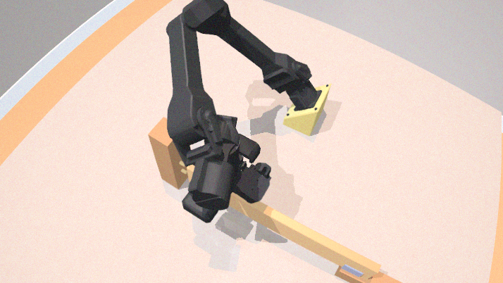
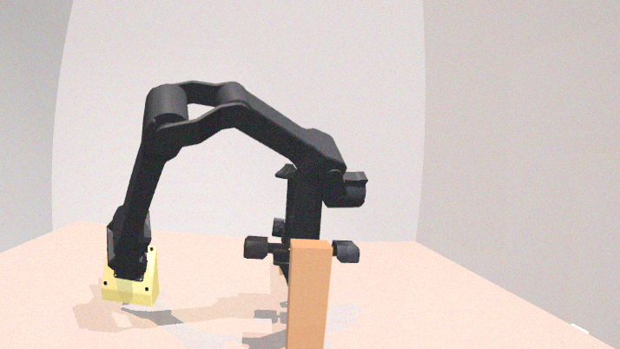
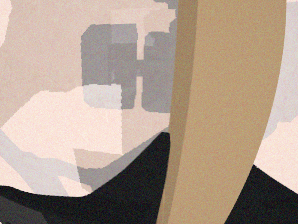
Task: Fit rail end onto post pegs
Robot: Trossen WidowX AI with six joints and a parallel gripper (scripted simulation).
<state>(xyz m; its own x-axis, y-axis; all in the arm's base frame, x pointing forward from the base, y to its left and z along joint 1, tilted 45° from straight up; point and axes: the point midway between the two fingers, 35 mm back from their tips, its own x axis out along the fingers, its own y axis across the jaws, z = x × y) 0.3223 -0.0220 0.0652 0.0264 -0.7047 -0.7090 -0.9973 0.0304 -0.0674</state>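
Observation:
The wooden rail [image 1: 310,236] [image 3: 235,75] runs from the footboard block [image 1: 391,278] at the lower right to just in front of the post [image 1: 163,158] [image 2: 308,295]. Its far end sits at the bracket, by a blue strip. My gripper [image 1: 229,198] is shut on the rail near its near end, which is raised off the table. Two pale pegs [image 1: 183,171] show in a small gap between the post and the rail's end. The end does not touch the post. The holes are hidden, and the post hides the near end in the exterior view.
The yellow arm base [image 1: 303,121] [image 2: 130,295] stands beyond the rail, on the table. The arm arches above the table, and its wrist hangs close beside the upright post. Arm shadows fall around the rail.

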